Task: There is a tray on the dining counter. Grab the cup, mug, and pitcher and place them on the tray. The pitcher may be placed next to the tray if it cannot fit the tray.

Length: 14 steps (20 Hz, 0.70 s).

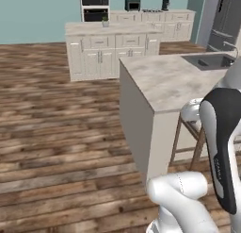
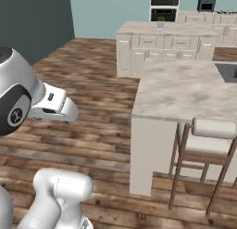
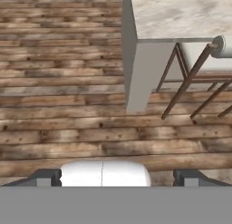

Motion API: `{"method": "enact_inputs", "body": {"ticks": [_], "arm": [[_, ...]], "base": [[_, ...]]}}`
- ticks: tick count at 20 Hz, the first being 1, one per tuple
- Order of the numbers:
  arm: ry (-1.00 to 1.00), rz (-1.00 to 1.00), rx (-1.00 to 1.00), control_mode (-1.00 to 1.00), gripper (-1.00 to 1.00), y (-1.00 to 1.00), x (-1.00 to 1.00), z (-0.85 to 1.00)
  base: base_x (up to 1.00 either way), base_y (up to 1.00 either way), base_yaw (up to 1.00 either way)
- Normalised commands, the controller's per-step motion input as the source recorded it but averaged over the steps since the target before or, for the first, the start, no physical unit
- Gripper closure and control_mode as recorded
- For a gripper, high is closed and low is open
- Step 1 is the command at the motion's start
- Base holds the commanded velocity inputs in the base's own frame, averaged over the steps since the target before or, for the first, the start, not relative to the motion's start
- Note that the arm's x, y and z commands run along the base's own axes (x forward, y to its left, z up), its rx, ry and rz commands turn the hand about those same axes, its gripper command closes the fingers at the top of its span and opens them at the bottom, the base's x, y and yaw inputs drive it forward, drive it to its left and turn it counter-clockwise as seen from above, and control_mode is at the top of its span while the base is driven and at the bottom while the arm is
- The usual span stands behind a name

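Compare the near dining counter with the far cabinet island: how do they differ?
The dining counter has a sunken sink and a stool tucked under its overhang; the far island has panelled drawers and doors, and a small potted plant on top. The dining counter's end is a plain slab. Both tops are pale marble.

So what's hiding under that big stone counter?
A wooden stool with a pale cushion is tucked under the counter edge, standing on the plank floor. Farther under, the counter's side hides the rest.

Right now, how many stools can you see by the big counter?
1. The stool with a white cushion stands tucked against the near side of the counter, just right of its corner. More may be hidden past the picture's edge.
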Motion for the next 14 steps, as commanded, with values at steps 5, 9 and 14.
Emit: {"method": "enact_inputs", "body": {"ticks": [5, 9, 14], "arm": [[0.00, 0.00, 0.00, 1.00, -1.00, 0.00, 0.00, 0.00], [0.00, 0.00, 0.00, 1.00, -1.00, 0.00, 0.00, 0.00], [0.00, 0.00, 0.00, 1.00, -1.00, 0.00, 0.00, 0.00]], "base": [[0.36, 1.00, 0.00], [0.83, 1.00, 0.00], [1.00, 1.00, 0.00]]}}
